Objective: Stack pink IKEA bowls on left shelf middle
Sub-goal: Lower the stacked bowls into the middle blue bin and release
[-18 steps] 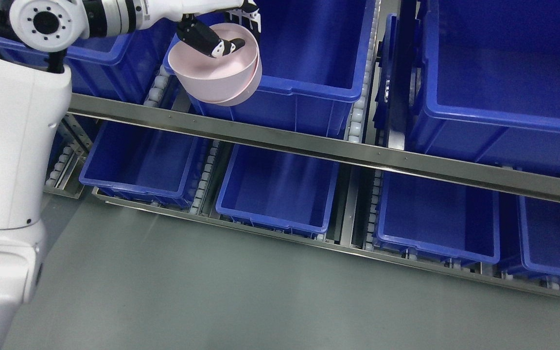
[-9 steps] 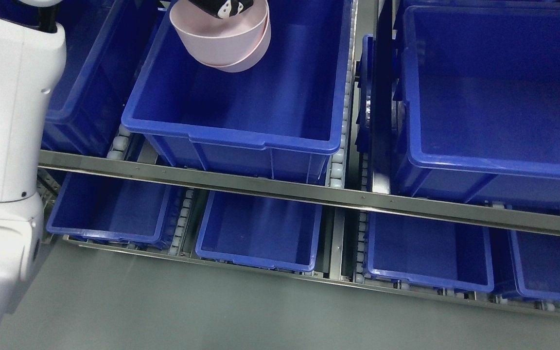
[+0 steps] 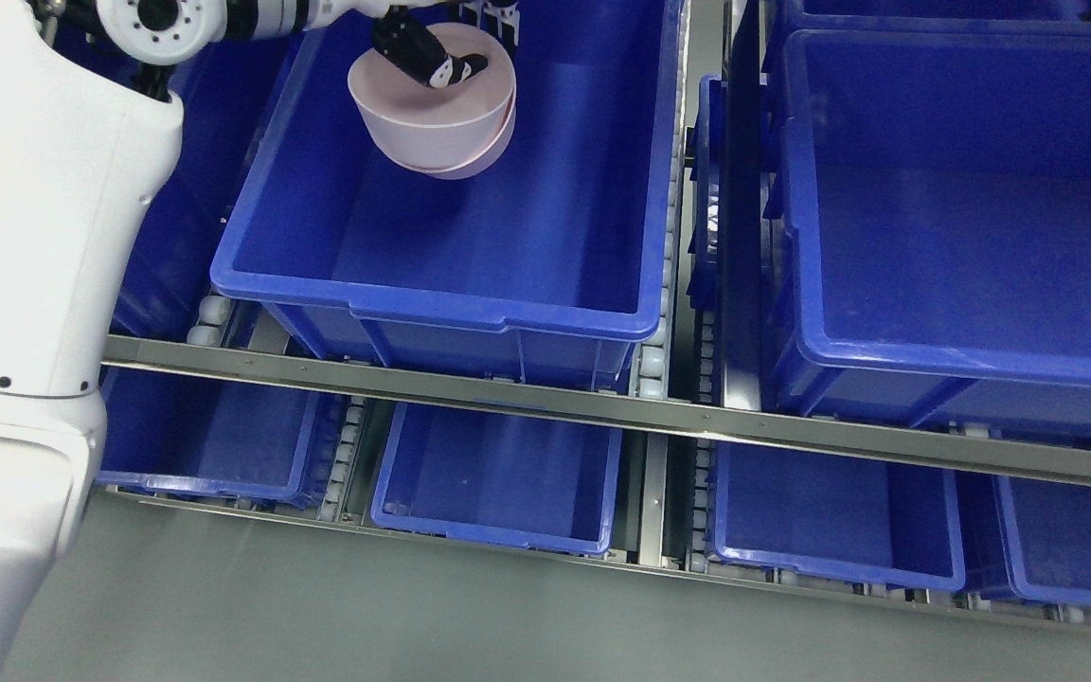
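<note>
Two nested pink bowls (image 3: 432, 128) hang inside the large blue bin (image 3: 432, 313) on the middle shelf, toward its far left part. My left hand (image 3: 446, 43) is shut on the bowls' rim, one black thumb (image 3: 427, 59) reaching inside the top bowl and the other fingers behind the rim. The left arm (image 3: 223, 19) comes in along the top edge from the left. Whether the bowls touch the bin floor I cannot tell. The right arm does not show.
A second large blue bin (image 3: 962, 350) stands to the right on the same shelf behind a steel rail (image 3: 602, 412). Smaller blue bins (image 3: 498, 474) line the lower shelf. My white left arm fills the left edge. Grey floor lies in front.
The head camera has kept tilting and moving toward the shelf. The left hand has carried the bowls from over the bin's front corner to deeper inside it.
</note>
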Controlling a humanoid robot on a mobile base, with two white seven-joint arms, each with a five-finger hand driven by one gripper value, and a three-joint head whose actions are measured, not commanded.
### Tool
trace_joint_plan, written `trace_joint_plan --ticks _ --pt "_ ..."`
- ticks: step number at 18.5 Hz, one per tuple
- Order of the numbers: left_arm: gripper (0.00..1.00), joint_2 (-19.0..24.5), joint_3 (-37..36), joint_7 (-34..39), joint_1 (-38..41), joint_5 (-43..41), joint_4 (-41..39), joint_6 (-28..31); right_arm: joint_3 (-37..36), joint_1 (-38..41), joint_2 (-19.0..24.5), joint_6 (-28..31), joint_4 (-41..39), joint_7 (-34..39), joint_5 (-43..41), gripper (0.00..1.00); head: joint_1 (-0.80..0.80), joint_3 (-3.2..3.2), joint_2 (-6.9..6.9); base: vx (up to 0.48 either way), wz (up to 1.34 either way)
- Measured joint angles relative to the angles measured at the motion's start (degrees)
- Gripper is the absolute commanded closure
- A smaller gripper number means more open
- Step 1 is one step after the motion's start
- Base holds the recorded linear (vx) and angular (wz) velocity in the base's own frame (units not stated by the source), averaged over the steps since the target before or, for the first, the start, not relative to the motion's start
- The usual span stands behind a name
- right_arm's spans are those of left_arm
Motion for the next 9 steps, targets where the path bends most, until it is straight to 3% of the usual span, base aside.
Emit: trace_joint_plan --ticks 9 --pt "0.88 -6.5 -1.0 4.6 2.6 -7.2 6.8 -0.5 0.0 0.0 0.0 0.0 0.0 0.2 -0.3 0.0 0.0 0.0 0.0 0.0 0.0"
